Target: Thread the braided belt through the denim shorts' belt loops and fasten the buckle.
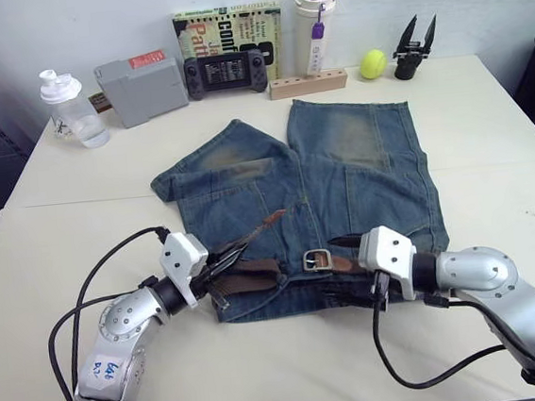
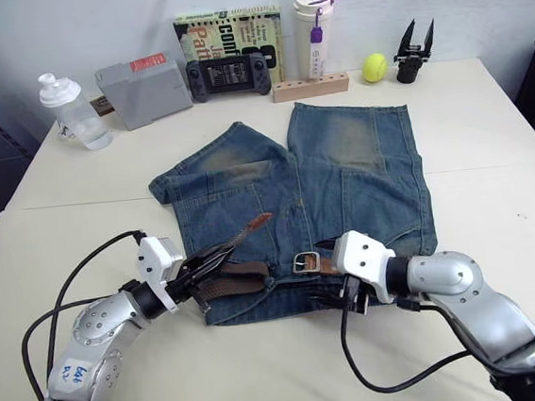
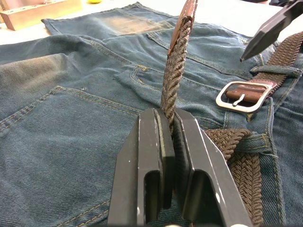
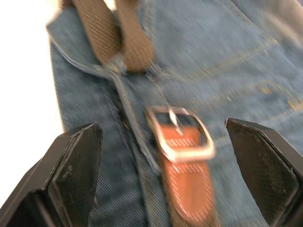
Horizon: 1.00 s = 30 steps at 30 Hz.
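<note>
One pincer on braided belt

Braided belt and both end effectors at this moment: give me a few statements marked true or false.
1. The left end effector is shut on the braided belt near its leather-tipped end. True.
2. The right end effector grips the buckle. False: its fingers stand wide open on either side of the buckle, touching nothing.
3. The belt's tip is already through the buckle. False: the tip is lifted above the denim shorts, apart from the buckle.
4. Part of the belt runs under a belt loop beside the buckle. True.
5. A yellow ball lies on the shorts. False: it sits at the table's far edge.
</note>
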Each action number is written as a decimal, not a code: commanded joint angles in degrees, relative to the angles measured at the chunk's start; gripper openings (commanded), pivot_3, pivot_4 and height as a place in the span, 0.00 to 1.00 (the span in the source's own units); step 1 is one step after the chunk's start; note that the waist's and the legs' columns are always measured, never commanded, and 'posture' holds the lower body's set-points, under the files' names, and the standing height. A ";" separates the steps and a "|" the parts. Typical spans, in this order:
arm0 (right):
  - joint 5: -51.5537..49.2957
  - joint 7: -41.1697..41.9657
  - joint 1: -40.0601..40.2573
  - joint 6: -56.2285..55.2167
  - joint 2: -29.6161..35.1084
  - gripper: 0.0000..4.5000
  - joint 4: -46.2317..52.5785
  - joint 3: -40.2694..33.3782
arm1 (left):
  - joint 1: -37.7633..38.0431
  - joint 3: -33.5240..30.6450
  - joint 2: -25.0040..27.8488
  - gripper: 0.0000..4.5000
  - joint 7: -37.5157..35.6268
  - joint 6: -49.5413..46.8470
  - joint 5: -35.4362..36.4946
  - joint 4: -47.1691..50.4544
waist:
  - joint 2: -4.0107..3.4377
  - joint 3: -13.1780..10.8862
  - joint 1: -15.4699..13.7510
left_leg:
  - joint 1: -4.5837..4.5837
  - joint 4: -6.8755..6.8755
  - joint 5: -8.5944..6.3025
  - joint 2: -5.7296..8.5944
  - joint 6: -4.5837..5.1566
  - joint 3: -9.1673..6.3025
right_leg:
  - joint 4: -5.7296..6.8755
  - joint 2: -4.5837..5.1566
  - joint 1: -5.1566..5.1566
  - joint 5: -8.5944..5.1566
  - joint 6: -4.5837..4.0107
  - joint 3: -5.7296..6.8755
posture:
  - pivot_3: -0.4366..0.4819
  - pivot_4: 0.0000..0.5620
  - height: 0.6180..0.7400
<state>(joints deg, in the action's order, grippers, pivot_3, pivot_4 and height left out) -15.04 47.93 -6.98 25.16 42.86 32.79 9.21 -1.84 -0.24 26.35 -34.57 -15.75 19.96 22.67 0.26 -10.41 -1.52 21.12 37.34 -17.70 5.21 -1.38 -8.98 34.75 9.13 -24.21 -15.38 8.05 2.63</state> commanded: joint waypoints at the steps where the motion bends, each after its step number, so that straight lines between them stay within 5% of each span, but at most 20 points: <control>1: 4.69 -2.60 0.11 -1.00 -0.19 0.98 0.31 2.07 | 0.44 -1.61 0.30 0.00 0.24 0.31 0.76 2.83 | 0.00 0.00 0.00 | 0.00 0.00 0.00 0.00 0.00 0.01 | 0.00 0.00 0.00 0.00 0.00 -0.01 | 0.48 0.27 0.71; 11: 11.47 -9.11 3.13 -1.50 -3.02 0.98 -0.70 2.48 | 0.57 -2.02 0.47 0.00 -0.37 0.05 0.84 2.87 | 0.02 0.00 -0.01 | 0.05 -0.01 0.00 -0.04 -0.01 0.17 | 0.02 -0.11 -0.16 0.06 0.00 -0.22 | 0.48 0.27 0.71; 14: 11.21 -10.11 4.12 -0.21 -3.51 0.82 0.67 1.18 | 0.50 -2.09 0.59 0.00 -0.69 0.08 0.86 2.73 | 0.02 0.00 0.02 | 0.04 0.01 0.00 -0.09 -0.02 0.20 | 0.01 -0.21 -0.16 0.11 -0.01 -0.31 | 0.48 0.27 0.71; 22: 11.45 -10.94 6.03 2.40 -2.75 0.01 3.22 -1.49 | 0.94 -2.31 0.99 0.00 -1.23 0.06 0.88 2.79 | 0.02 0.00 -0.03 | 0.04 0.02 -0.01 -0.19 0.00 0.30 | -0.02 -0.32 -0.18 0.18 -0.03 -0.42 | 0.48 0.27 0.71; 30: 10.63 -12.23 2.63 6.10 -5.74 0.00 4.02 -0.17 | -0.26 0.16 2.87 0.00 -3.30 -1.19 -0.20 3.52 | 0.03 0.00 0.04 | 0.04 0.02 -0.02 -0.37 -0.03 0.39 | -0.11 -0.48 -0.20 0.27 -0.11 -0.47 | 0.48 0.27 0.71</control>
<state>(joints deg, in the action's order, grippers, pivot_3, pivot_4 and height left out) -3.99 36.70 -3.17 30.32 38.05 34.11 9.36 -1.37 -0.87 28.06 -36.84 -16.29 19.82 23.86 0.28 -10.42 -1.48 21.16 37.36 -17.72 4.84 -1.41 -8.58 34.64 8.63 -24.42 -15.10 7.93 2.15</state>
